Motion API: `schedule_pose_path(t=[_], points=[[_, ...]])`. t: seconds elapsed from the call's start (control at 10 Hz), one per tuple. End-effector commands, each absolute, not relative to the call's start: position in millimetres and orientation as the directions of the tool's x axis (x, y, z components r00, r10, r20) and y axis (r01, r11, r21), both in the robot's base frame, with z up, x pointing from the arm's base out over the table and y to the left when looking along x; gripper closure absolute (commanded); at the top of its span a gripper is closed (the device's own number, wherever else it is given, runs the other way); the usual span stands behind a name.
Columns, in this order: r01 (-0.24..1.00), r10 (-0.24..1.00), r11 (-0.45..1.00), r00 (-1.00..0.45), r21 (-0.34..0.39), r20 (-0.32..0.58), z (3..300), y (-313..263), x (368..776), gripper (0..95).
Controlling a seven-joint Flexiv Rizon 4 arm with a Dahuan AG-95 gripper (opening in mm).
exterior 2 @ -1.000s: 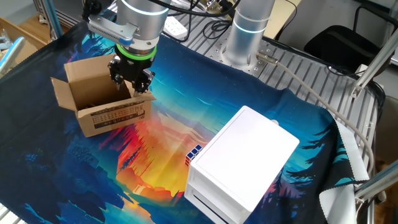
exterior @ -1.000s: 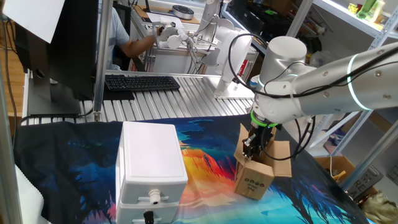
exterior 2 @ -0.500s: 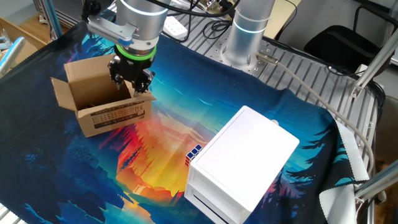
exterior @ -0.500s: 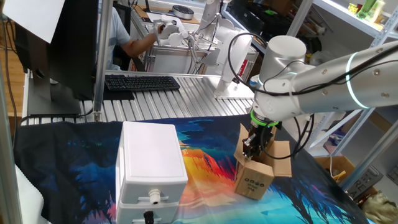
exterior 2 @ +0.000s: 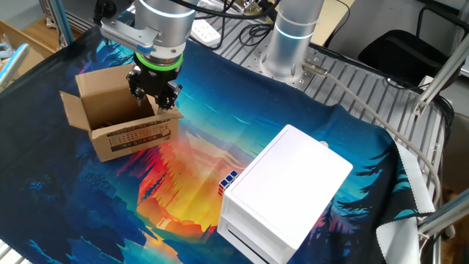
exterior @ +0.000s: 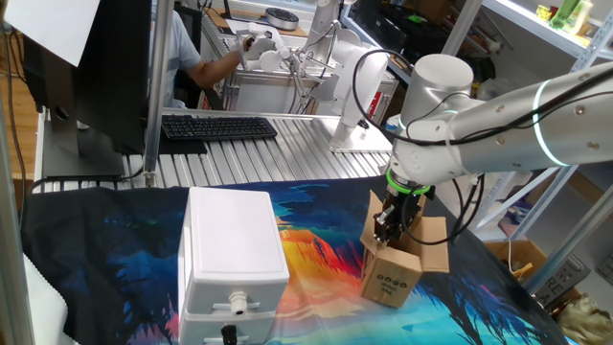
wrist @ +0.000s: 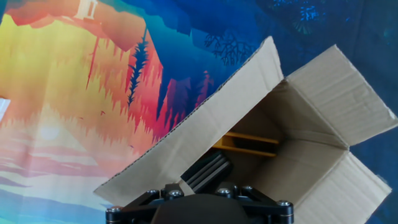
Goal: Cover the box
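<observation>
one fixed view: white case [exterior: 233, 259] at 7 o'clock on the counter [exterior: 115, 240], box [exterior: 395, 268] at 4 o'clock, black printed marks on its near face. gripper [exterior: 391, 226] points down into the top, one flap upright on its left side; fingertips hidden.

other fixed view: box [exterior 2: 121, 125] at 10 o'clock on the painted cloth [exterior 2: 190, 176], all flaps still open, long axis running 9 to 3 o'clock. printed long side faces 6 o'clock. gripper [exterior 2: 154, 94] sits at the 3 o'clock end by a flap. white case [exterior 2: 282, 192] well apart at 4 o'clock.

hand view only: a dark ribbed item beside the inner face of a long flap [wrist: 205, 118], a yellow item [wrist: 249, 144] inside the box [wrist: 323, 130]. can't tell if the gripper [wrist: 205, 186] is pinching the flap or just open beside it.
</observation>
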State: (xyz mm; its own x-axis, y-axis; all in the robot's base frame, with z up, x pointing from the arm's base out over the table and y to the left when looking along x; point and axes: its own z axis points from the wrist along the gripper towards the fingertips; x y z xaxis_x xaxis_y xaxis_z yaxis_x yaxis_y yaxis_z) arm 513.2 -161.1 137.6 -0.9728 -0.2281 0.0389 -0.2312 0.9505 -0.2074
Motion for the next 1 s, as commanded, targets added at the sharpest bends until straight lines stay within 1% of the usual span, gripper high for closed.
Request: schedule_pose_path(t=[0.1,0.7,1.0], points=[[-0.231,-0.228,0.951,-0.973,-0.204,0.038,137.3,-160.9,513.7,57.0],[-0.228,-0.225,0.952,-0.974,-0.204,0.038,137.3,-160.9,513.7,57.0],[-0.208,-0.207,0.961,-0.978,-0.183,0.029,137.3,-160.9,513.7,57.0]])
